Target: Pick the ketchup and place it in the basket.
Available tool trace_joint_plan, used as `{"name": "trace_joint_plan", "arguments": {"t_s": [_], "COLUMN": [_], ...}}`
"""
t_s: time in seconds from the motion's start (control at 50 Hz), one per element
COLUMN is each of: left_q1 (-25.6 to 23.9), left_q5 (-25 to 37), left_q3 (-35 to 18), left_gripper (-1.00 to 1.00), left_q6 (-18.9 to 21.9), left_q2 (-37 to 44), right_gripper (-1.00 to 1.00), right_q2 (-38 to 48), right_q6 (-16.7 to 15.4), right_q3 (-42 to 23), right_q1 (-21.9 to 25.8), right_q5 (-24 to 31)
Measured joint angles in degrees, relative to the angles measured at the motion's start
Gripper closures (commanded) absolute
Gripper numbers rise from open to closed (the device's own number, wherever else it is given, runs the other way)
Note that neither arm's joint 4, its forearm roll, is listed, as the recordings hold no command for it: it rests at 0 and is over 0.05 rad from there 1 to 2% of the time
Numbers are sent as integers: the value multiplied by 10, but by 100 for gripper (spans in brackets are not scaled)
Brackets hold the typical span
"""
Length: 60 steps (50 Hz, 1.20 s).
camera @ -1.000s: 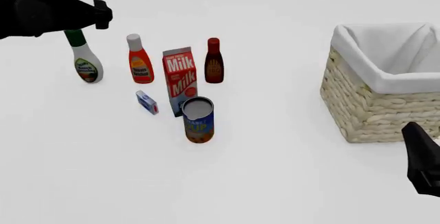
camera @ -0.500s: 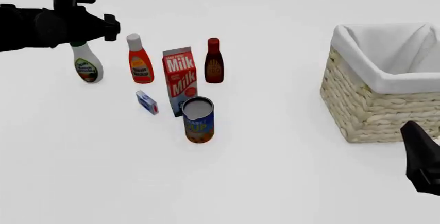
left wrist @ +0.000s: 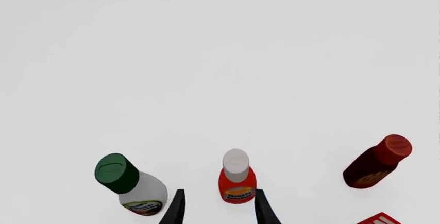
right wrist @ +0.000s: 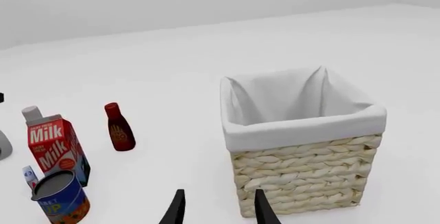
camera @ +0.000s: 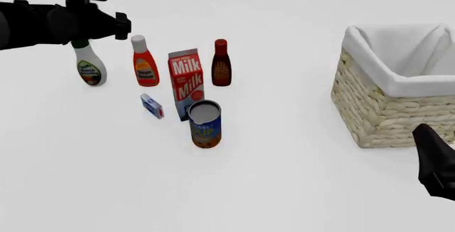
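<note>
Orange-red ketchup is framed between the parted fingers of the left gripper in the left wrist view; the green-capped bottle beside it could be knocked on descent. From the front, ketchup is seen well apart from the basket. In the right wrist view, the basket's lining is seen holding nothing, and the right gripper is held open

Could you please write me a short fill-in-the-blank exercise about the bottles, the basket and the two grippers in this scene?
1. The ketchup has a ___ cap.
2. In the front view, the ketchup stands between the green-capped bottle and the ___ carton.
3. The basket is lined with ___ cloth.
4. The left gripper has its fingers ___, above the ketchup.

Missing words: white; milk; white; open
</note>
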Motion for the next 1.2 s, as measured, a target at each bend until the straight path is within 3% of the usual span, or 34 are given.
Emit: {"name": "trace_joint_plan", "arguments": {"t_s": [1.2], "left_q1": [-28], "left_q5": [24], "left_q3": [-100], "left_gripper": [-100], "left_q6": [12], "left_q2": [73], "right_gripper": [-100], "right_q2": [34], "right_q6": [16], "right_q3": [0], "right_q1": [0], "right_q5": [-27]}}
